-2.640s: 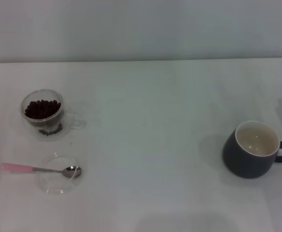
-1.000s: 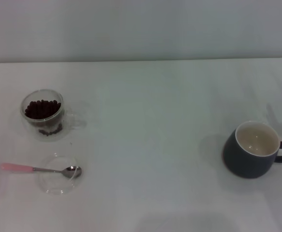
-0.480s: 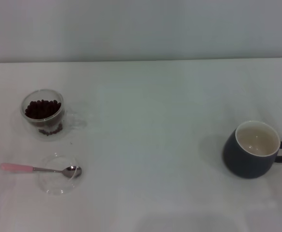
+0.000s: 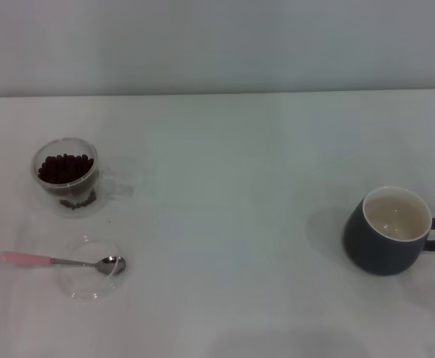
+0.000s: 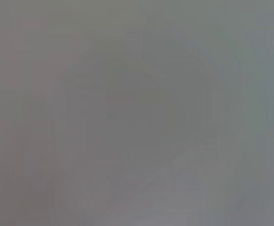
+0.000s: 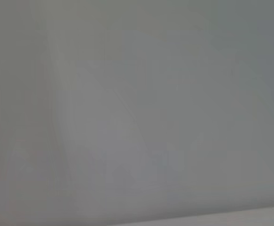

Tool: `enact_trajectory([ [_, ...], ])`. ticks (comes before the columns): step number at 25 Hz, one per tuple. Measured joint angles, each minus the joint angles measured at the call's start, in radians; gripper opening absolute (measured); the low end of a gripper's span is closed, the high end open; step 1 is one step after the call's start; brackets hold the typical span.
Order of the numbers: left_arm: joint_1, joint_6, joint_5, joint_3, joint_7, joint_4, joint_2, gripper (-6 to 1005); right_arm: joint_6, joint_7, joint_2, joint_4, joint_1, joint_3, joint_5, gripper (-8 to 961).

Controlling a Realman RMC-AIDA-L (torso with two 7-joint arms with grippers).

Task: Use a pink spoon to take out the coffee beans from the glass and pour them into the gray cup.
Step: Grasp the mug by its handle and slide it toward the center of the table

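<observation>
Worktop: white and plain (image 4: 224, 164), meeting a pale wall along the upper part of the frame.
Glass: left side, above middle height (image 4: 66, 177), upright, clear handle toward frame right.
Coffee beans: a dark heap inside the glass (image 4: 65, 168); none visible elsewhere.
Pink spoon: lower left (image 4: 60, 260), lying flat, pink handle toward the left edge, metal bowl resting over the rim of a shallow clear dish (image 4: 90, 270) just below the glass.
Gray cup: right side, near the lower middle (image 4: 390, 231), upright, cream inside apparently without beans, loop handle toward the right edge, well apart from the glass.
Left gripper: not in any view; its jaws cannot be judged.
Right gripper: likewise out of sight; state unknown. Both wrist views show only blank grey.
Step in hand: probably reaching for the gray cup with the right gripper; nothing is scooped yet.
Doing it well: approach from the right edge, take the loop handle, and keep the cup level so it is not dragged or knocked.
</observation>
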Motion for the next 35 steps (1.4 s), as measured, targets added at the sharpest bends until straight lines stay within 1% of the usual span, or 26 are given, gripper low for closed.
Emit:
enact_trajectory([
  [9,-0.02,-0.025,-0.002,-0.003,-0.002,0.001,0.001,861,-0.035,-0.014,0.002,0.04,-0.003,-0.06,0.0,844],
  [16,-0.035,-0.03,-0.002,-0.003,-0.005,0.002,0.002,862,-0.034,-0.027,0.0,0.045,-0.005,-0.073,0.0,845],
  [24,-0.055,-0.03,0.001,-0.003,-0.005,0.002,0.001,862,0.041,-0.031,0.002,0.036,0.018,-0.105,0.0,844],
  [28,-0.068,-0.031,0.0,-0.003,-0.005,0.002,0.0,862,0.086,-0.045,0.003,0.024,0.032,-0.097,0.001,845],
  [35,-0.07,-0.031,-0.001,-0.003,-0.005,0.002,0.0,862,0.155,-0.055,0.003,0.008,0.068,-0.095,0.008,844],
])
